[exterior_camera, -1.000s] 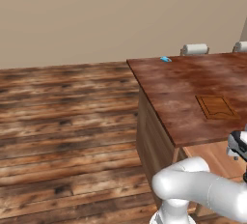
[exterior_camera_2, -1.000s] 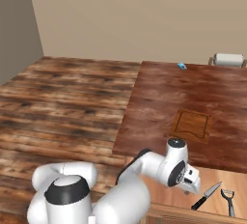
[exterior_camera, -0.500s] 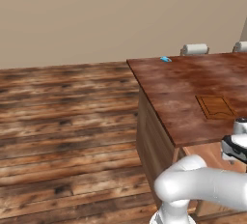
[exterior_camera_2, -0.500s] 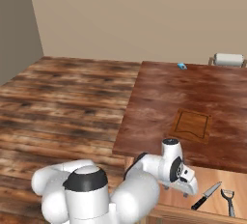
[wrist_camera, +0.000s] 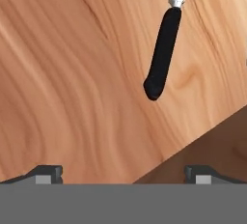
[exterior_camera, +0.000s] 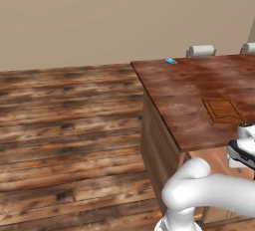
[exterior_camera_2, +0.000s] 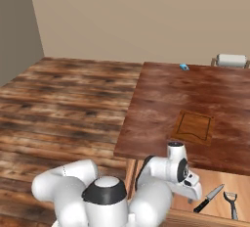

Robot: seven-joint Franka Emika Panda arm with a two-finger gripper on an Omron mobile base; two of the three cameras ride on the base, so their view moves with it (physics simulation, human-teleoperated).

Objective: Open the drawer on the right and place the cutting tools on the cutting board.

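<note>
While the drawer (exterior_camera: 219, 161) stands pulled out below the dark reddish surface (exterior_camera: 189, 93), seen from the left base: cutting board (exterior_camera: 222, 110) flat on top near the front edge, bare. Small blue thing (exterior_camera: 171, 61) at the far edge.

From the right base: gripper (exterior_camera_2: 191, 192) low over the open drawer's left part, pointing down. Knife (exterior_camera_2: 209, 198) flat on the tan bottom just right of it, blade toward the board. A peeler (exterior_camera_2: 231, 204) beside the knife, farther right. Cutting board (exterior_camera_2: 193, 127) well up on the surface, apart from both.

From the hand: jaws wide open, empty — fingertips (wrist_camera: 47, 174) at the bottom, nothing between. Knife (wrist_camera: 164, 46) above and to the right, black handle nearest, silvery blade running off the top edge. Not yet straddled.

Judged light, stiff and thin — lying flush, so little to bite on. Blade likely slick and too flat; better taken across the rounded handle near its middle, jaws turned square to it, lowered almost to the wood. Grip near one end risks tipping.
</note>
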